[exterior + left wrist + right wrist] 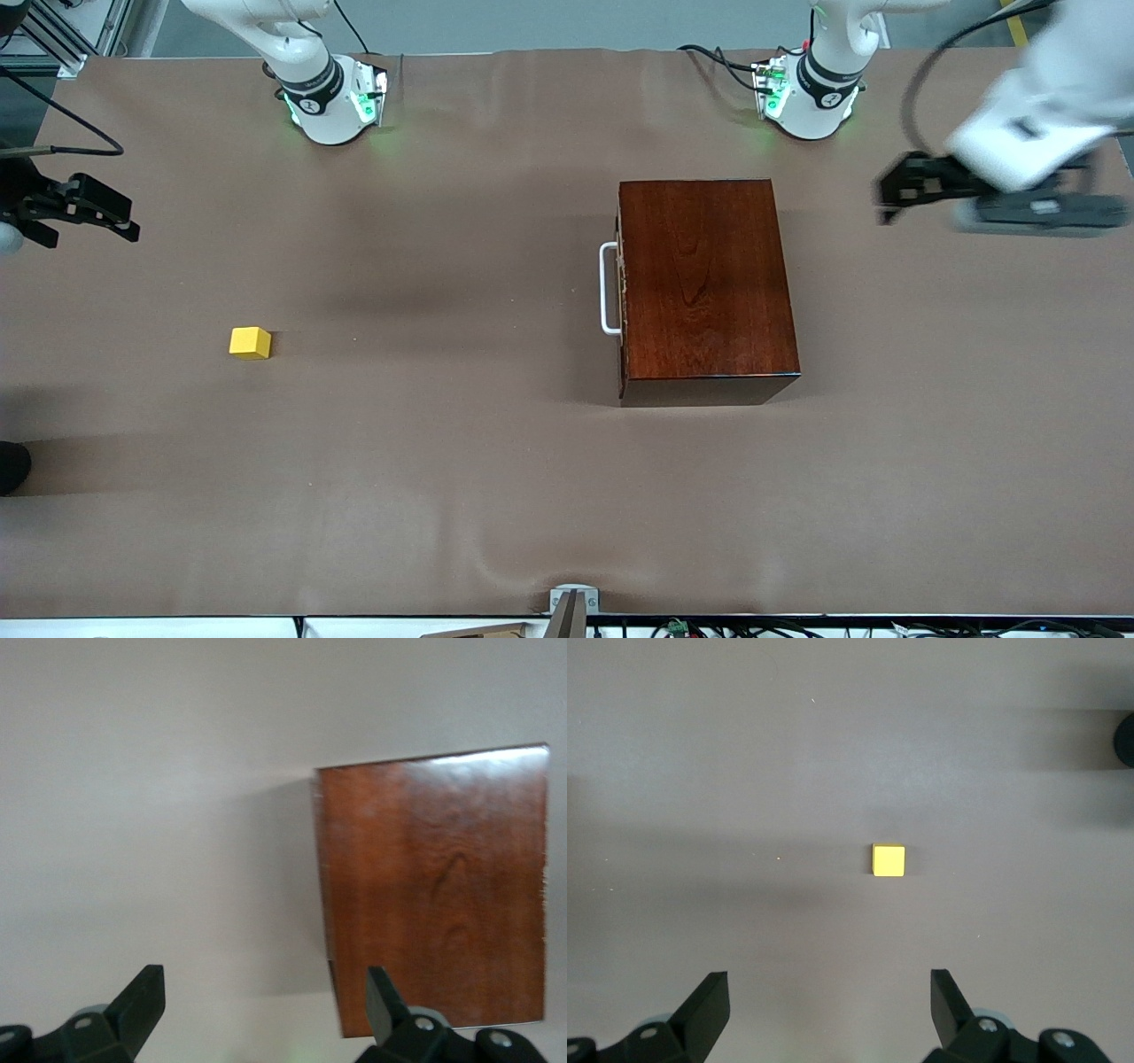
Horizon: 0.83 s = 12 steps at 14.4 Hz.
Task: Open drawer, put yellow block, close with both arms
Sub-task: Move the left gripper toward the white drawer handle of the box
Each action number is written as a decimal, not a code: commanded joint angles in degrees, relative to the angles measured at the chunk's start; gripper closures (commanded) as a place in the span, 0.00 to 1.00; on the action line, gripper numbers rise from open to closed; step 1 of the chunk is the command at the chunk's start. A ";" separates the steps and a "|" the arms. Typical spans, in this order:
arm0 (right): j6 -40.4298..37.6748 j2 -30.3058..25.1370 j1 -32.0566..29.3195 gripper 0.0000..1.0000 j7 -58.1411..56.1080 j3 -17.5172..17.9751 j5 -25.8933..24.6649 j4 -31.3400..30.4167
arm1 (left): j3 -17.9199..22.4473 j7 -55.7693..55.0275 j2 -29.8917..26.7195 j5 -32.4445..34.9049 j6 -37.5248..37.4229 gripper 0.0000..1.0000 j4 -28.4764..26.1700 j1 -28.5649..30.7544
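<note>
While the drawer (pixel 623 288) is shut, the empty, wide-open left gripper (pixel 889 190) should cross the box (pixel 704 283) to its handle (pixel 608 288); the right gripper (pixel 124 221), open and empty, waits above the yellow block (pixel 250 343).

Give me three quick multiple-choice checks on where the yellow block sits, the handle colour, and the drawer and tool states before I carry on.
1. Where is the yellow block?
A. On the bare table toward the right arm's end
B. On top of the wooden box
C. Inside the drawer

2. What colour is the drawer's handle?
A. Black
B. White
C. Yellow

3. How do the drawer and tools stand?
A. Drawer pulled out, both tools shut
B. Drawer closed, right tool shut on the block
C. Drawer closed, both tools open and empty

Answers: 1 A, the block lies alone on the table. 2 B, a white loop shows. 3 C, the front is flush with the box; the left tool and right tool gape.
</note>
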 commanded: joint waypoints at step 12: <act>0.04 -0.51 -0.37 0.00 0.20 -0.03 -0.49 -0.53 | 2.93 -37.73 27.83 6.01 15.84 0.00 14.56 -30.62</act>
